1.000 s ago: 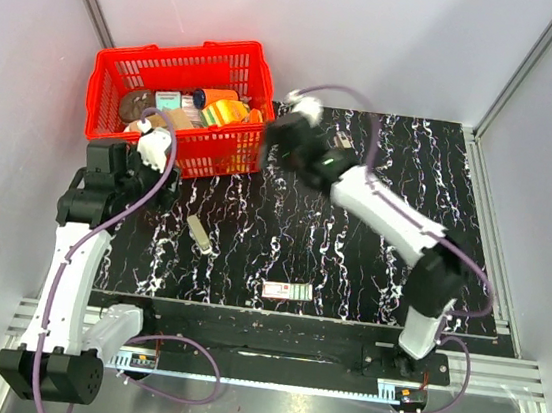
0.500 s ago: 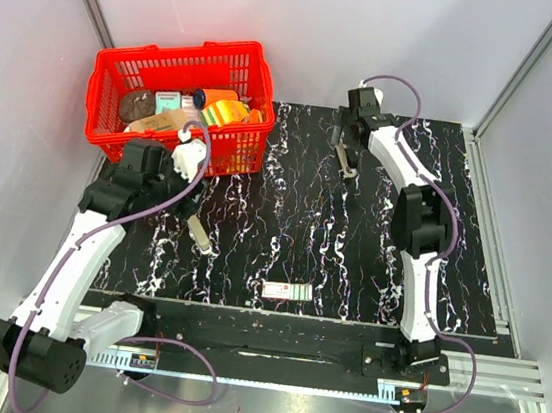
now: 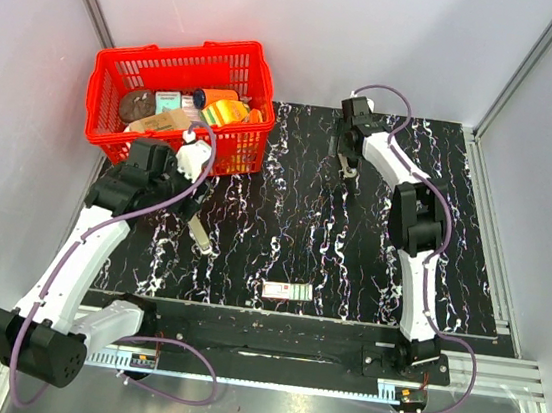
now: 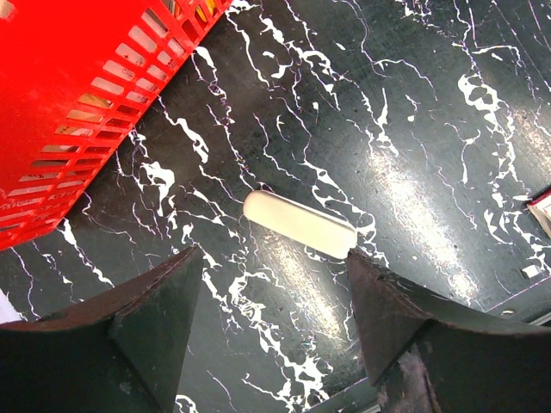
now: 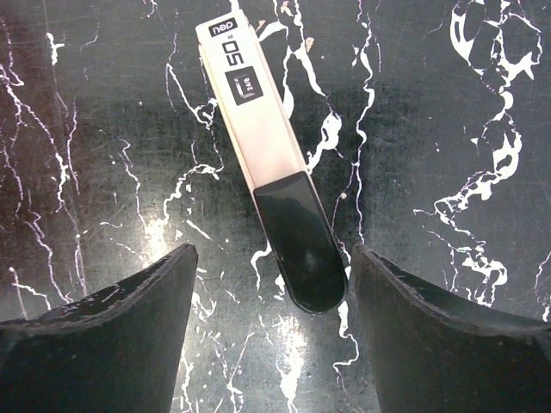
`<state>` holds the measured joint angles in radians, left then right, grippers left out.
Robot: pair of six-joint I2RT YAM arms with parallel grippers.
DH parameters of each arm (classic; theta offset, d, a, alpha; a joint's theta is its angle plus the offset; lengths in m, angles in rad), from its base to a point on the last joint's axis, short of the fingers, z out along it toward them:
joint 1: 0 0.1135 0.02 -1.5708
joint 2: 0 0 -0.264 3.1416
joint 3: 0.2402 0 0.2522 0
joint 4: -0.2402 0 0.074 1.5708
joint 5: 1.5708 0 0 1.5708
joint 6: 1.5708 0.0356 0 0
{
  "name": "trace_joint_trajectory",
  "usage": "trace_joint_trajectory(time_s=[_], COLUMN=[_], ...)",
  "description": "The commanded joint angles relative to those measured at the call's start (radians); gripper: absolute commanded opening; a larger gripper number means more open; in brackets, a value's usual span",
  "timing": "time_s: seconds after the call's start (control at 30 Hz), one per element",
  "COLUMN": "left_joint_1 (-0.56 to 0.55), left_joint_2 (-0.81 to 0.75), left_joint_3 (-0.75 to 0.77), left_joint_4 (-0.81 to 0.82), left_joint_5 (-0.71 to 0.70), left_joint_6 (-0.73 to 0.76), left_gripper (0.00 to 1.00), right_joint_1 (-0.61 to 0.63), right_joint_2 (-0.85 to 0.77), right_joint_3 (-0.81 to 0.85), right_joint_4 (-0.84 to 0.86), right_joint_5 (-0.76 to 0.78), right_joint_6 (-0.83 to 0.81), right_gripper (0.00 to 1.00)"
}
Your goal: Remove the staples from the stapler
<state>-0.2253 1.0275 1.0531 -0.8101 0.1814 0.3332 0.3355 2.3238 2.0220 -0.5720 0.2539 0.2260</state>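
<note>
A pale block lay flat on the left half of the bench point(image 3: 285, 218), just in front of the red basket point(image 3: 111, 75) and well apart from the white printed box point(image 3: 288, 291) near the front edge. The left hand point(image 4: 271, 256) hung directly above it with its fingers spread wide and nothing between them. From the left wrist, the block point(image 4: 300, 224) showed only its pale top. It sat a little ahead of the line joining the fingertips, its long axis sloping across the gap almost from one finger to the other, with one end close to a fingertip point(image 4: 366, 267). As I judge it, closing from that pose would press on the block's two ends rather than its narrow sides. The wrist would need something like a quarter turn, plus a small push forward, before dropping onto it. The right hand point(image 5: 274, 251) was also spread wide and empty, far across the bench over the slim beige stapler with a glossy dark end point(image 5: 267, 163). The right arm was clearly the nearer of the two to the stapler, so the first grasp looked likely to fall to it.
</note>
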Motion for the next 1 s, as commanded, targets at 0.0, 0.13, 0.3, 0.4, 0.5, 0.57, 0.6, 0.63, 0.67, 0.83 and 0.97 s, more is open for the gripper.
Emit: trace_joint_trajectory(time_s=[0.0, 0.13, 0.3, 0.4, 0.5, 0.57, 0.6, 0.63, 0.67, 0.83, 0.97], left_joint_1=[-0.009, -0.016, -0.016, -0.016, -0.019, -0.022, -0.025, -0.034, -0.040, -0.104, -0.172], left_joint_2=[-0.006, -0.007, -0.010, -0.007, -0.023, -0.027, -0.023, -0.018, -0.012, 0.000, 0.120], left_joint_3=[-0.002, 0.004, 0.015, 0.022, 0.019, 0.019, 0.019, 0.019, 0.018, -0.048, -0.012], left_joint_4=[0.043, 0.045, 0.049, 0.055, 0.072, 0.078, 0.078, 0.078, 0.077, 0.158, 0.199], left_joint_5=[-0.023, -0.022, -0.040, -0.072, -0.068, -0.060, -0.060, -0.056, -0.033, 0.196, 0.181], left_joint_6=[-0.006, -0.010, -0.010, -0.006, -0.011, -0.013, -0.014, -0.016, -0.011, -0.011, -0.075], left_gripper=[0.73, 0.72, 0.73, 0.73, 0.78, 0.83, 0.84, 0.84, 0.84, 0.91, 0.91], right_joint_1=[0.005, 0.005, 0.007, 0.005, 0.005, 0.005, 0.007, 0.008, 0.013, 0.115, 0.204], right_joint_2=[0.025, 0.055, 0.082, 0.086, 0.088, 0.072, 0.053, 0.024, -0.016, -0.283, -0.426], right_joint_3=[0.035, 0.064, 0.099, 0.118, 0.122, 0.107, 0.086, 0.042, -0.009, -0.369, -0.541], right_joint_4=[0.037, 0.024, 0.008, 0.001, -0.015, -0.037, -0.038, -0.028, -0.008, 0.164, 0.201], right_joint_5=[0.044, 0.053, 0.048, 0.036, 0.012, -0.011, -0.027, -0.051, -0.070, -0.070, -0.048], right_joint_6=[-0.034, -0.037, -0.040, -0.042, -0.028, -0.002, 0.015, 0.039, 0.059, 0.137, 0.222], right_gripper=[0.76, 0.74, 0.60, 0.39, 0.18, 0.10, 0.07, 0.05, 0.02, 0.00, 0.00])
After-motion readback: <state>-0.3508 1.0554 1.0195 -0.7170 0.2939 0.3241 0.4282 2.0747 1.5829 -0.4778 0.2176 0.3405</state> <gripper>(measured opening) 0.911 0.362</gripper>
